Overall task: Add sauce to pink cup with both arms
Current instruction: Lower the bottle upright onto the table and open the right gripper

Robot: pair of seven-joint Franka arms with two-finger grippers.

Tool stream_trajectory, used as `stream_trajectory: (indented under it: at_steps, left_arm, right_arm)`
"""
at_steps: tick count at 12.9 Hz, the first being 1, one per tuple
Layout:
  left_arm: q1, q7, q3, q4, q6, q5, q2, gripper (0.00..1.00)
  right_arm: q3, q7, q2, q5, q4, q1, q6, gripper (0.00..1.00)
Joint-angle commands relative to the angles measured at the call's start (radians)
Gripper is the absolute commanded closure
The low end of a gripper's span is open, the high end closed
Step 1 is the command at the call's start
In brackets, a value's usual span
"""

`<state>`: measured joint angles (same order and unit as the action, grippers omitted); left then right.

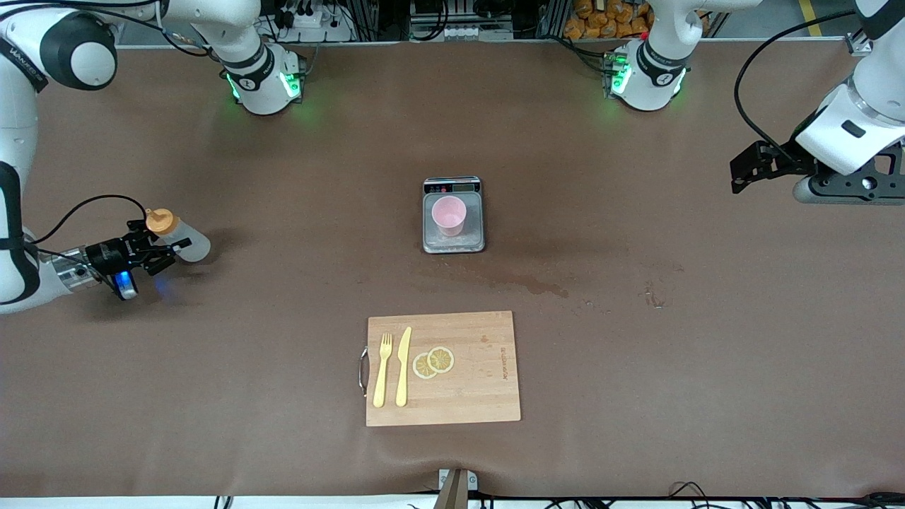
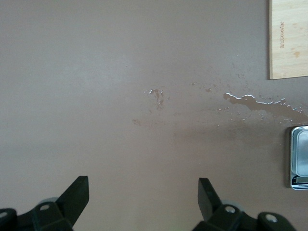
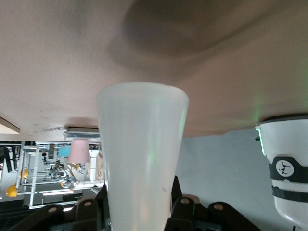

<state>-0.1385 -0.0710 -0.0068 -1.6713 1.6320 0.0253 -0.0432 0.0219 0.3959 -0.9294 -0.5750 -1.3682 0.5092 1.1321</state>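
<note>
The sauce bottle (image 1: 185, 240), whitish with an orange cap (image 1: 161, 221), is at the right arm's end of the table. My right gripper (image 1: 164, 253) is shut on its body and holds it tilted, low over the table. In the right wrist view the bottle (image 3: 142, 144) fills the space between the fingers of the right gripper (image 3: 139, 192). The pink cup (image 1: 449, 215) stands upright on a small scale (image 1: 453, 242) at mid-table; it also shows small in the right wrist view (image 3: 78, 151). My left gripper (image 1: 742, 173) is open and empty, up in the air at the left arm's end (image 2: 143, 192).
A wooden cutting board (image 1: 481, 396) lies nearer the front camera than the scale, with a fork (image 1: 382, 367), a knife (image 1: 404, 364) and two lemon slices (image 1: 433, 362) on it. A wet spill (image 1: 530, 283) lies between the scale and the board.
</note>
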Motion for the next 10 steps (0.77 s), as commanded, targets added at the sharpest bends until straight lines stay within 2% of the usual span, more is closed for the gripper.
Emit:
stream_trajectory:
  at_steps: [1,2,4,7,8,10]
  left_arm:
    - [0.002,-0.012,-0.002,-0.005,0.011,0.021,-0.004,0.00]
    - [0.004,-0.012,-0.002,-0.005,0.011,0.021,-0.003,0.00]
    - [0.002,-0.012,-0.002,-0.007,0.011,0.021,-0.003,0.00]
    - [0.004,-0.012,-0.002,-0.007,0.011,0.021,0.003,0.00]
    - [0.004,-0.012,-0.002,-0.007,0.011,0.021,0.003,0.00]
    - [0.007,-0.010,-0.002,-0.007,0.011,0.021,0.003,0.00]
  right_arm:
    - [-0.017,0.000,-0.008,-0.026,0.014,0.020,-0.014,0.51]
    - [-0.017,-0.002,-0.018,-0.026,0.014,0.019,-0.012,0.47]
    - [-0.017,-0.057,-0.038,-0.022,0.014,0.018,-0.011,0.46]
    - [-0.017,-0.068,-0.049,-0.016,0.014,0.020,-0.006,0.37]
    - [-0.017,-0.068,-0.048,-0.016,0.014,0.019,-0.008,0.23]
    - [-0.017,-0.052,-0.043,-0.016,0.021,0.017,-0.014,0.04]
